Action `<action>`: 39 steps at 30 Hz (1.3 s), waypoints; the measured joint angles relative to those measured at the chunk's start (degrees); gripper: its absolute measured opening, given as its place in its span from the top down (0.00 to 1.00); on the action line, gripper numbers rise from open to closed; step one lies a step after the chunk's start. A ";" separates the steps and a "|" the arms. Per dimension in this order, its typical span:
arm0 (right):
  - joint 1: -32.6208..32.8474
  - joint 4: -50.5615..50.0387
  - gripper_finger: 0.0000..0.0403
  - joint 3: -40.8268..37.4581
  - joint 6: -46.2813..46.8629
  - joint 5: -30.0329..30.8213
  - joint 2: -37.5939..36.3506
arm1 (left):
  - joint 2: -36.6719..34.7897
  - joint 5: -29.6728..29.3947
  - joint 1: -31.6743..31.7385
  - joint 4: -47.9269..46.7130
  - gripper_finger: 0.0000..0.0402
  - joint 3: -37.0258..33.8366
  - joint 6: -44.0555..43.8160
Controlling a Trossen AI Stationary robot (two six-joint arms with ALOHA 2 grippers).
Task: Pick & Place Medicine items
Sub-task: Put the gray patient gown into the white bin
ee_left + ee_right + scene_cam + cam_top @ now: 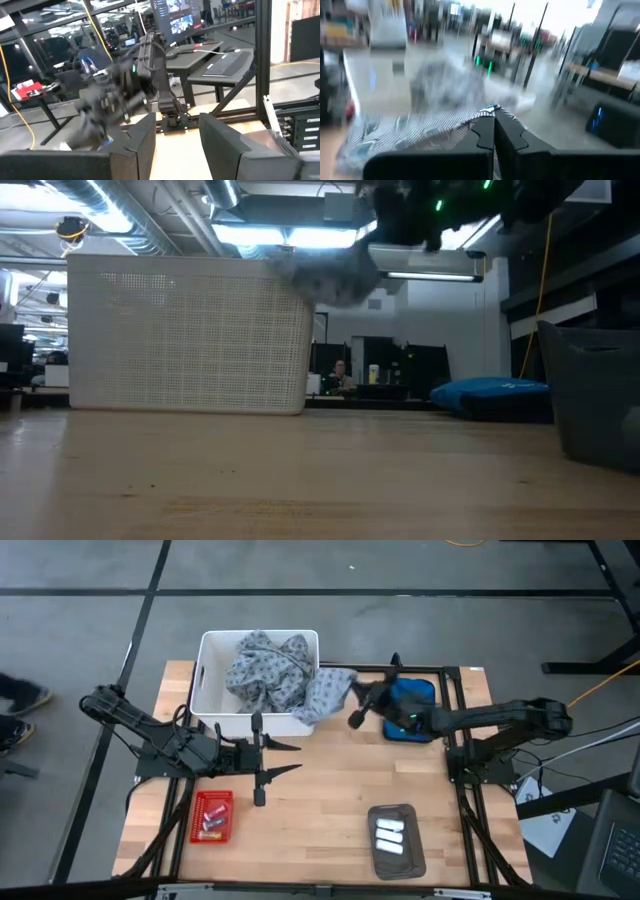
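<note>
From above, my left claw (283,759) hangs over the bare middle of the bench (330,810), its two fingers partly open and holding nothing. The medicine items lie in two places. A few small packets sit in the red mesh basket (212,816), just toward the front edge from my left arm and behind the fingertips. Three white packets (388,837) lie in the grey tray (397,841), farther right along the front. Those three lie with their long axes across the bench, stacked one behind another. My right claw (353,705) is up at the back, beside the white bin (258,680), pinched on the grey patterned cloth (325,692) that trails out of the bin. The blue pouch (410,708) lies under my right arm.

At bench height, the white bin (188,332) fills the left, the cloth (330,278) hangs in the air from my right claw at the top, and the blue pouch (492,392) rests far back. No medicine item shows here.

My left wrist camera looks past my own parted fingers (142,145) toward my right arm; nothing lies between them.

My right wrist camera shows my fingers (495,131) closed together on the striped cloth (415,131).

I judge the basket packets belong to my left arm. It is far nearer, and must draw back and toward the front to reach them.
</note>
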 joint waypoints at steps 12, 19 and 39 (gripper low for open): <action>-3.10 -1.26 1.00 18.16 -3.22 -17.38 2.41 | -0.02 -0.30 -0.84 0.47 0.63 -0.01 2.44; -5.74 -5.65 1.00 33.46 -1.08 -25.54 19.52 | -0.02 -0.10 -0.84 0.46 0.63 -0.03 2.38; -14.94 -25.82 1.00 74.34 12.08 -49.40 51.14 | -0.02 -0.54 -2.72 0.06 0.63 -0.03 1.96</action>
